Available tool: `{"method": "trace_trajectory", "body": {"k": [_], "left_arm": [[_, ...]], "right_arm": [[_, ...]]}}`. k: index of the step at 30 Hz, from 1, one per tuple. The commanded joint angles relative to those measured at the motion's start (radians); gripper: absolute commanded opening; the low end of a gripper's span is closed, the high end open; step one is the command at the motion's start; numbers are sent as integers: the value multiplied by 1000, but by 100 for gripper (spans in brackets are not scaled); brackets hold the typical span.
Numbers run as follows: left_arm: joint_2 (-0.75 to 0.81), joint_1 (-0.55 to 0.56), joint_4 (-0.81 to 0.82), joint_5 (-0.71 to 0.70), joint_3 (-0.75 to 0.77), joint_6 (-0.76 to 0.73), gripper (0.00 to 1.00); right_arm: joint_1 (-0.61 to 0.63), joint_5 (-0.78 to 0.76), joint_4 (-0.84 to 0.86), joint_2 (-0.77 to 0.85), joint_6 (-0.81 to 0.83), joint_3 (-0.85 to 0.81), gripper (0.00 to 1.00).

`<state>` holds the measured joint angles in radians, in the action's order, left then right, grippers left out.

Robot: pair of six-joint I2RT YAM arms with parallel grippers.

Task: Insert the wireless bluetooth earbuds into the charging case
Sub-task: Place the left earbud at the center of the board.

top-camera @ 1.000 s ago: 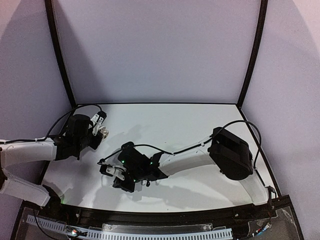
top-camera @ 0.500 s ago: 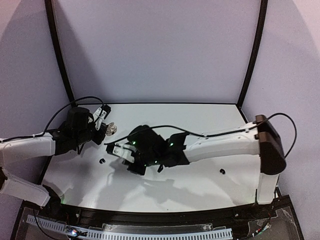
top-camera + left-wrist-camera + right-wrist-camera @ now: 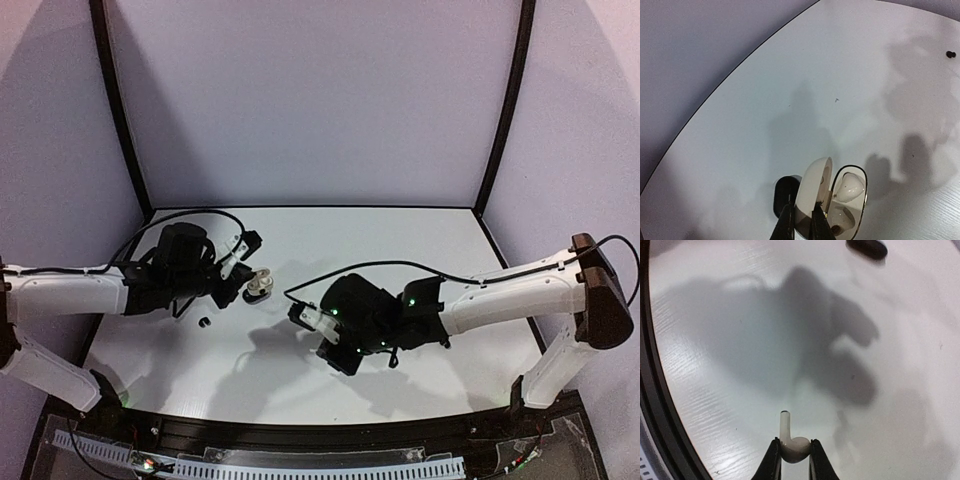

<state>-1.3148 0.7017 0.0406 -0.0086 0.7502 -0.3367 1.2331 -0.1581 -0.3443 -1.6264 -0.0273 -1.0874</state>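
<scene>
A white charging case (image 3: 850,197) hangs open in the left wrist view, with one white earbud (image 3: 847,184) seated in its base. My left gripper (image 3: 802,225) is shut on the case's raised lid (image 3: 812,190). From above, that gripper (image 3: 248,278) holds the case (image 3: 261,287) left of the table's middle. My right gripper (image 3: 792,456) is shut on the round head of a second white earbud (image 3: 794,447), its stem pointing away from the fingers, above the table. In the top view the right gripper (image 3: 303,316) is a short way right of the case.
A small black earbud (image 3: 204,321) lies on the white table (image 3: 400,240) below the left gripper. Another black nub (image 3: 951,53) lies far off in the left wrist view. A dark rounded object (image 3: 785,192) sits behind the lid. A black oval thing (image 3: 867,247) lies ahead of the right gripper.
The left arm has carried the open case rightward toward the table's middle. The right arm has swung right and drawn back, still holding the white earbud.
</scene>
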Motion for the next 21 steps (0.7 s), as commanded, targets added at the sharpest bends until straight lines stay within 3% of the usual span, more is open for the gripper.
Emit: {"method": "trace_trajectory", "body": {"k": [1,9,13,17,21], "left_arm": [[-1,56,98,22,-52,-82,1],[-62,173,513,-46,-180,-186,1],[-76,200,530,22,-163,-209,1],[-68,200,387,150,-104,-190,1],[-89,200,222,265,-72,-124,1]], "right_arm": [[-3,46,-68,53,-281,47,0],[-76,231,76,67,-724,1,0],[-62,94,61,112,-588,-59,0],[-44,39,22,189,-341,-59,0],[-45,38,-88,231,-275,-61,0]]}}
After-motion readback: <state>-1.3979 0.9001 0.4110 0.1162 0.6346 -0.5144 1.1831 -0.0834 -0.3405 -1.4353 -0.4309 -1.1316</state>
